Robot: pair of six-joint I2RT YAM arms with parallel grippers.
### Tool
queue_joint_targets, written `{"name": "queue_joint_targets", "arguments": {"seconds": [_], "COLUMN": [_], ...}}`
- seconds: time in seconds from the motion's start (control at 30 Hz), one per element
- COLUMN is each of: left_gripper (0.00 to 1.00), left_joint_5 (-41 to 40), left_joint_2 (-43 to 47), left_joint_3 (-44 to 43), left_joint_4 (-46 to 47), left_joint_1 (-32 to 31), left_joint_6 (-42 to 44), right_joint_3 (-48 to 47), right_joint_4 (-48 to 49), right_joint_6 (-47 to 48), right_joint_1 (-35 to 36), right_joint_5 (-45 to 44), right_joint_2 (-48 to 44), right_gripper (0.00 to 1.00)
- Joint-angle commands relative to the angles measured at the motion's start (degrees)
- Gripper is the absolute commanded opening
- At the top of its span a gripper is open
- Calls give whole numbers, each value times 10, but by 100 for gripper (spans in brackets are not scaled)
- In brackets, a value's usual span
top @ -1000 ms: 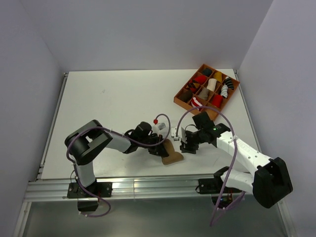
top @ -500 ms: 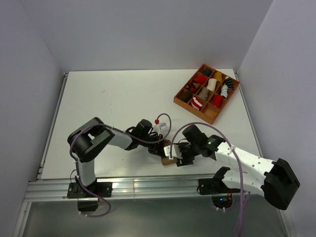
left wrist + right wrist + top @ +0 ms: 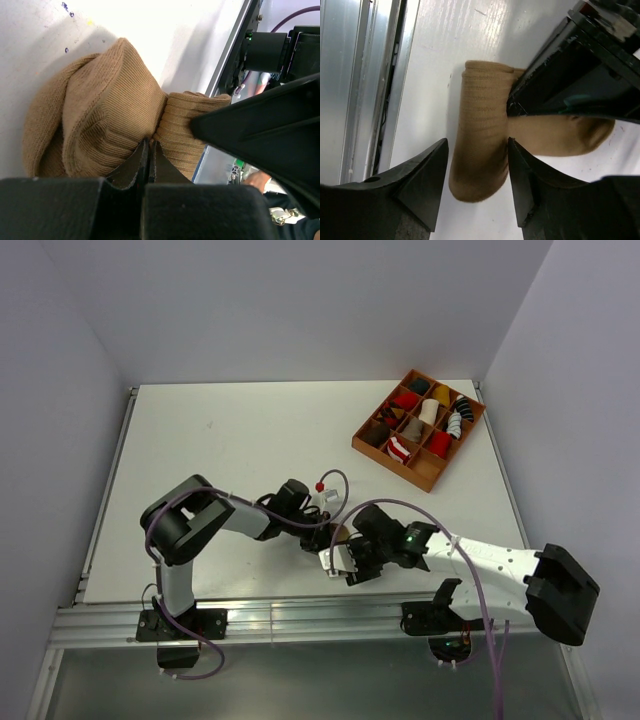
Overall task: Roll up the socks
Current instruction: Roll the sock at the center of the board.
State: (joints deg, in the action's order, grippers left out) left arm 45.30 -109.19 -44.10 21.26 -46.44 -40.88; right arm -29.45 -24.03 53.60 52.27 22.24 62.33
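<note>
The tan-brown sock (image 3: 95, 115) lies folded near the table's front edge. My left gripper (image 3: 149, 146) is shut on the fold where its two parts meet. My right gripper (image 3: 477, 145) is open, with one finger (image 3: 422, 175) on each side of the sock's ribbed end (image 3: 480, 120), low over the table. In the top view both grippers, left (image 3: 320, 536) and right (image 3: 342, 560), cover most of this sock. My left arm has a white patch with a red ball just behind the left gripper.
A brown divided tray (image 3: 372, 447) holding several sock rolls stands at the back right. The metal rail of the table's front edge (image 3: 365, 90) runs close beside the right gripper. Cables loop over both arms.
My right gripper has moved left and toward the front edge, from beside the tan sock to straddling its ribbed end. The left gripper has stayed shut on the sock and barely moved.
</note>
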Motion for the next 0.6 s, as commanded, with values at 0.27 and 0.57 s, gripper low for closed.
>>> {"name": "queue_joint_targets", "arguments": {"seconds": [0.27, 0.57], "left_gripper": [0, 6], "left_joint_5": [-33, -88], "left_joint_2": [0, 75], "left_joint_3": [-15, -45], "left_joint_4": [-95, -116], "left_joint_1": [6, 47], "left_joint_6": [60, 54], "right_joint_3": [-40, -94], "right_joint_4": [21, -45], "right_joint_6": [-34, -52], "right_joint_1": [18, 14], "right_joint_5": [-20, -7], "right_joint_2": [89, 162], "right_gripper": [33, 30]}}
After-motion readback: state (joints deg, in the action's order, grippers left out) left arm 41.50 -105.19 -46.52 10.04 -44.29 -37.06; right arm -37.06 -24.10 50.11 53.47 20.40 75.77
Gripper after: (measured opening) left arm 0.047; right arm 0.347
